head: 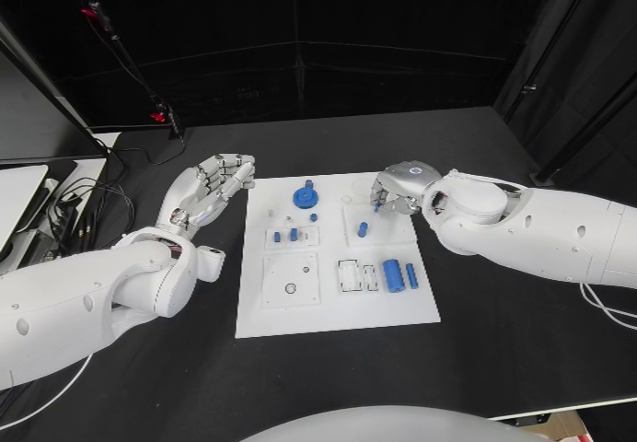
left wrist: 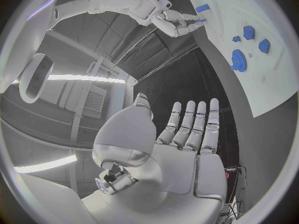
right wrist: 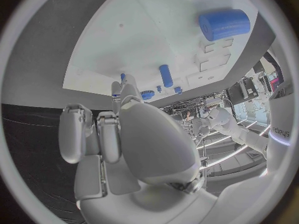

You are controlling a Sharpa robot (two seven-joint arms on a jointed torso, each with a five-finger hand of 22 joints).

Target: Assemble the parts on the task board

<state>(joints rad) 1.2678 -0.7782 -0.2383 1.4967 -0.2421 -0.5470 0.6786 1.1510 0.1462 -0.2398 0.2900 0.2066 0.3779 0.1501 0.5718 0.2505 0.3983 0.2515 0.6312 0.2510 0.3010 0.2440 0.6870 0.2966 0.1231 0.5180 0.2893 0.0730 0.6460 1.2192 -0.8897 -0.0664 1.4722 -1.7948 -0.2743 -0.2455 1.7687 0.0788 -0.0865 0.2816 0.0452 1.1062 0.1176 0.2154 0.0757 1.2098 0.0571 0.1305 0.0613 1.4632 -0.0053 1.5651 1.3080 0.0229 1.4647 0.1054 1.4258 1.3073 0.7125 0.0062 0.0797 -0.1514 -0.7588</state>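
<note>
At our right hand [head: 393, 189] the fingertips pinch a small blue peg [head: 378, 206] over the far right part of the task board [head: 399, 313]; in the right wrist view its tip shows just past the fingers [right wrist: 122, 77]. We judge the step to be seating this peg in a socket there, though we cannot tell which hole from these pictures. To do it well, we want the peg upright, lowered slowly, with the pinch kept firm until it meets the board, and we release only once it stands on its own.

Just beside that hand, nearer us, a short blue cylinder [head: 363, 228] stands on its small plate; we must not knock it. Further out, a blue gear [head: 306, 196] sits on the far middle of the board, two small blue pieces [head: 284, 236] stand left of centre, and a large blue cylinder [head: 393, 274] with a thinner blue pin [head: 411, 274] beside it lies near the right edge.

Our left hand [head: 213, 187] rests off the board's left edge, fingers straight, apart and holding nothing.
</note>
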